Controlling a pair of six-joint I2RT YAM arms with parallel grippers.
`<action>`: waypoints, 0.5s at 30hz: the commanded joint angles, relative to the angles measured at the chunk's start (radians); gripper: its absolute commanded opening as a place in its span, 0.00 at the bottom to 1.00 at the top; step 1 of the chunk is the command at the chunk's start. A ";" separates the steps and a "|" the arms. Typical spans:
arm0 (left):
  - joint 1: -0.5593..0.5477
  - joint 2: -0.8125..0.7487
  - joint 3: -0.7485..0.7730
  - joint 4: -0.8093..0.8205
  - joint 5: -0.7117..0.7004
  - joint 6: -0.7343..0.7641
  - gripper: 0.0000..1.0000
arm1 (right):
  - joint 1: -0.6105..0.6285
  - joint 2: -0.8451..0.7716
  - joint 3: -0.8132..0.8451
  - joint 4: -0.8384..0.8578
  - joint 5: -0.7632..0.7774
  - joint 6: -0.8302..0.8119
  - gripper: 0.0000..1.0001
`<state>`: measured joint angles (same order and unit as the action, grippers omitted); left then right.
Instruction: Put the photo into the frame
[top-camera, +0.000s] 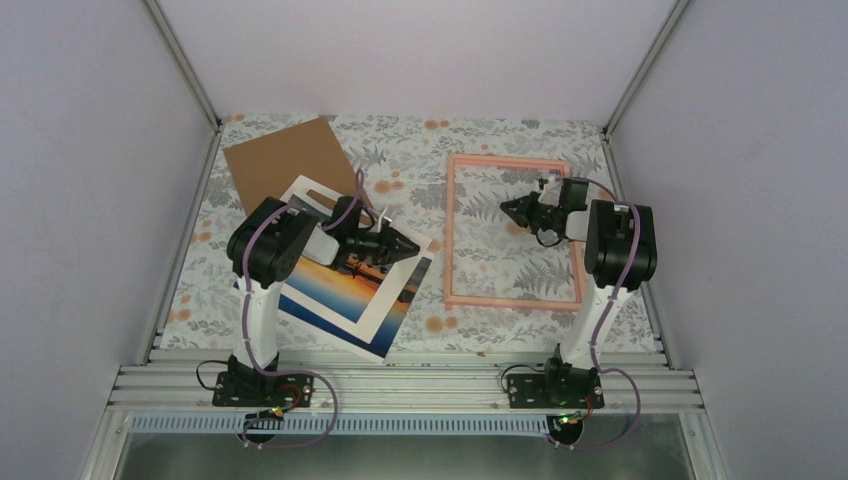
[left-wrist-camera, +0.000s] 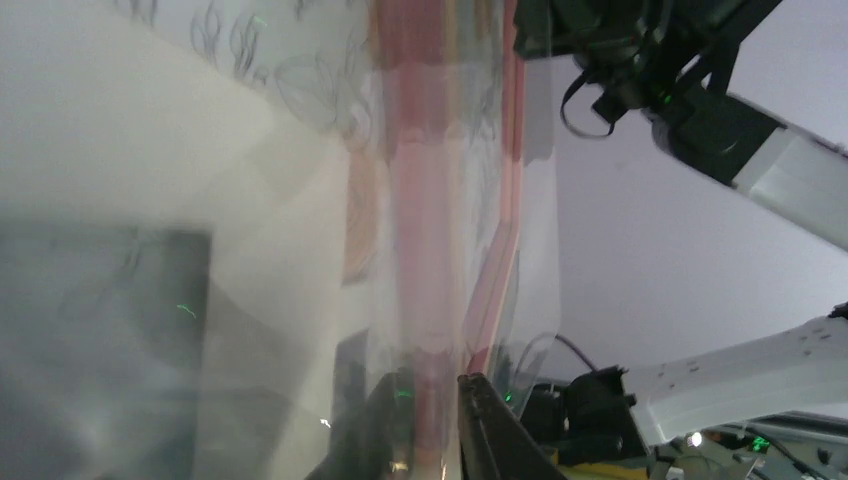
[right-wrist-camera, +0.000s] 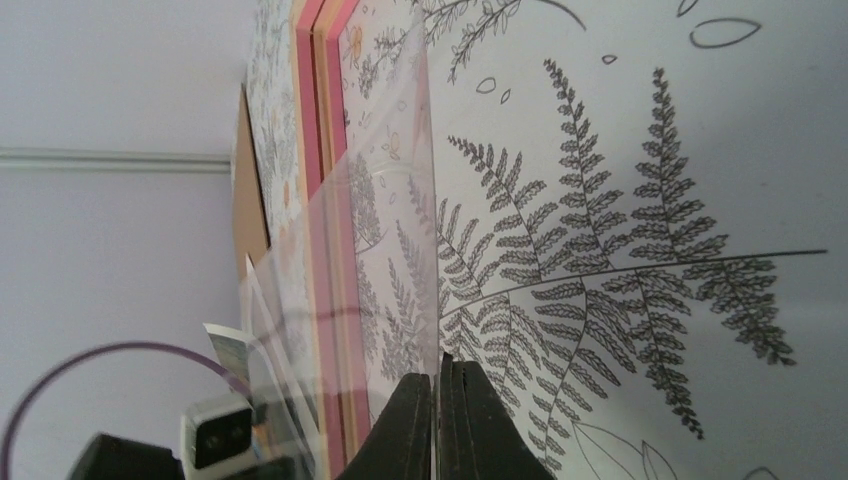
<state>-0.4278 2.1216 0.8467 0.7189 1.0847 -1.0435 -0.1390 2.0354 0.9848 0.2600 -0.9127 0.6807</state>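
The right claw (right-wrist-camera: 438, 378) is closed, its fingertips pinched on the lower edge of a thin clear plastic sheet (right-wrist-camera: 400, 190). The sheet stands tilted above the floral-patterned desk (top-camera: 400, 150), reaching across the left rail of the thin pink rectangular frame (right-wrist-camera: 322, 150). The left claw (top-camera: 410, 247) hovers over a white mat board (top-camera: 385, 315); its own view is too blurred to tell whether it is open or gripping anything. The large rectangular paper sunset photo (top-camera: 335, 285) shows through the mat's opening, on the desk left of the frame and not yet in it. A plain brown cardboard sheet (top-camera: 285, 160) lies behind it. The step in hand looks like lowering the clear sheet into the frame. That calls for a firm pinch, since the sheet looks slippery and floppy. The lowering should go gently so the edge does not drag the frame's rail, and the sheet should be set down in the frame's opening.
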 joint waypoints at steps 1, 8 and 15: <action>0.003 -0.030 0.123 -0.176 -0.024 0.148 0.04 | 0.006 -0.057 0.060 -0.125 -0.013 -0.179 0.10; 0.010 -0.074 0.299 -0.586 -0.061 0.484 0.02 | -0.055 -0.144 0.261 -0.692 0.112 -0.663 0.69; 0.012 -0.145 0.374 -0.735 -0.067 0.650 0.02 | -0.210 -0.211 0.304 -0.833 0.356 -0.845 0.90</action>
<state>-0.4210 2.0399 1.1683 0.1192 1.0206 -0.5446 -0.2821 1.8339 1.2533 -0.4294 -0.7494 0.0097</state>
